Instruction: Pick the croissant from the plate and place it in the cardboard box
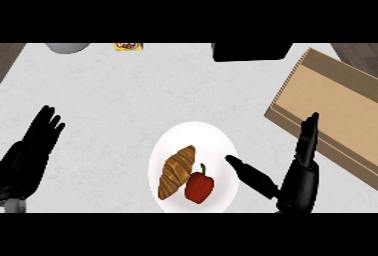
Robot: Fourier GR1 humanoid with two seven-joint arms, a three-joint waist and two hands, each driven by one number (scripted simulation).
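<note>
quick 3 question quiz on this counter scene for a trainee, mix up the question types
1. True or false: the croissant already lies in the cardboard box.
2. What lies touching the croissant on the white plate?
A. a red bell pepper
B. a banana
C. a spoon
3. Which robot hand is nearer the plate?

Key
1. False. It lies on the plate.
2. A, the red bell pepper.
3. The right robot hand, open, its thumb reaching over the plate's right rim. The left robot hand rests open near the left edge.
</note>
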